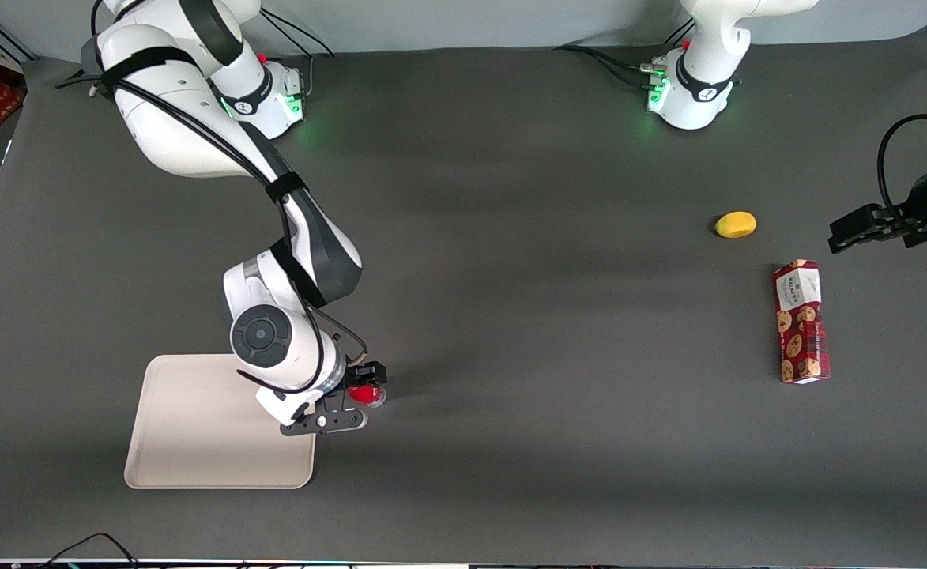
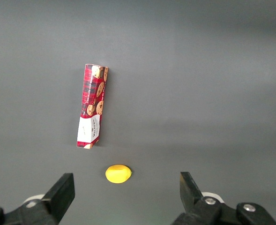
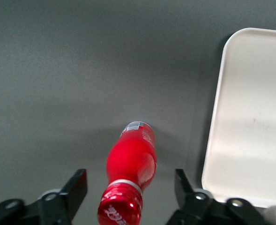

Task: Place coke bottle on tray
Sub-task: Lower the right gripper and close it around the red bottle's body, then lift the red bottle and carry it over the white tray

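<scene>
The tray (image 1: pixel 194 427) lies flat on the worktop (image 1: pixel 510 237), its near-claw edge just beside the claw (image 1: pixel 350 401) and partly under the working arm's wrist. Nothing is seen on the part of it that shows. The claw hangs low over the coke bottle (image 1: pixel 367 394), which stands on the worktop just off the tray's edge, not on it. In the right wrist view the bottle (image 3: pixel 130 180) sits between the two fingers (image 3: pixel 77 187) with its cap closest to the camera, and there is clear dark worktop on each side of it, so the claw is spread wide and holds nothing.

The step in hand looks like the reach for the grasp: the claw is lined up around the bottle but has not closed. The next move probably calls for settling a little lower, closing on the bottle's body, lifting it clear of the low rim (image 3: pixel 217 122), then carrying it the short way sideways over the tray and setting it down upright.

Toward the parked arm's end, well apart from the claw, lie a yellow lemon-like fruit (image 1: pixel 736 224) and a red cookie box (image 1: pixel 801 322) lying flat.

Count: one tray, one coke bottle, one yellow fruit, one cookie box.
</scene>
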Controlling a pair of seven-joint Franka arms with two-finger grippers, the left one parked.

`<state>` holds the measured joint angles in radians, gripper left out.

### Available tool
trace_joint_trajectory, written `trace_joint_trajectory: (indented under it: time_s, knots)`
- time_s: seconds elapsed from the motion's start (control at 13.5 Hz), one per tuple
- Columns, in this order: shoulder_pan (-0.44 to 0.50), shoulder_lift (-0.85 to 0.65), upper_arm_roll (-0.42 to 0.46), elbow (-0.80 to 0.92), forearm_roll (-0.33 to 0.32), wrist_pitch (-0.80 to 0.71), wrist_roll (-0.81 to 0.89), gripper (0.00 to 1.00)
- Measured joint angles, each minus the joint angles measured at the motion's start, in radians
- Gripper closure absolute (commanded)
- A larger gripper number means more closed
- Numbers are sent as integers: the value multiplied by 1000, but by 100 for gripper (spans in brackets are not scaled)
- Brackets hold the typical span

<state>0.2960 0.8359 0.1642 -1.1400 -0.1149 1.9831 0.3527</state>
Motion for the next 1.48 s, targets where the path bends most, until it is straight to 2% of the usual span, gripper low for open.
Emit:
trace_joint_trajectory:
  time_s: [0.15, 0.37, 0.96, 1.48]
  knots:
    - [0, 2, 1, 0, 0, 0, 0, 75]
    - [0, 2, 2, 2, 0, 0, 0, 98]
    - [-2, -17, 3, 12, -1, -44, 0, 100]
    - [-46, -245, 42, 31, 5, -251, -83, 100]
